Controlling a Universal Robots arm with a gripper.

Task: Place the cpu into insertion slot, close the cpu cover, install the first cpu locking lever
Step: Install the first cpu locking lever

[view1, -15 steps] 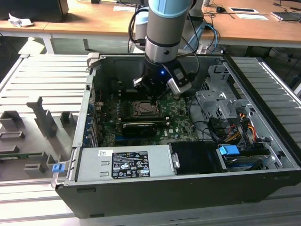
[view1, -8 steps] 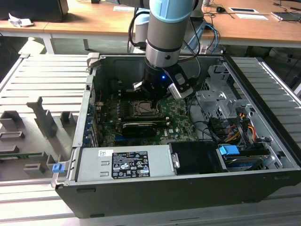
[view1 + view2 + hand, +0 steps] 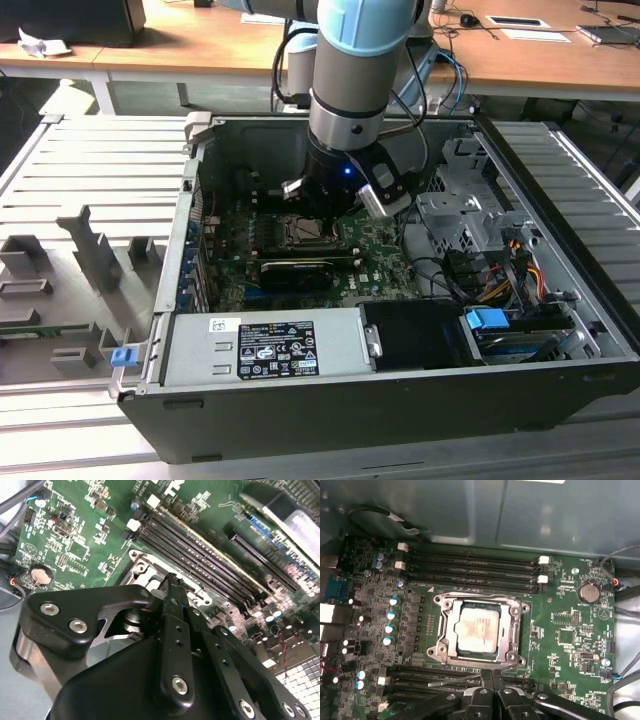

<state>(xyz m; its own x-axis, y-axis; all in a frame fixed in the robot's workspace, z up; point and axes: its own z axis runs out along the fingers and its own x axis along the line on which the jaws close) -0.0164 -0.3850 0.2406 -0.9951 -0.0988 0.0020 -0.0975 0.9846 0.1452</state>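
Black end effector (image 3: pixel 492 677) pressed together at socket's edge, cpu (image 3: pixel 478 630) seated, cpu cover (image 3: pixel 512 625) down.

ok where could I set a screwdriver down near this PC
Free: the ribbed grey panel at the exterior view's right of the case, and the wooden desk behind it. Crowded: inside, around the cpu, the gripper and cables.

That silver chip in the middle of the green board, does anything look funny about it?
Nothing looks broken. The chip sits flat and straight inside its metal frame, though its top has a smeared, stained look. The hand hovers by the frame's edge.
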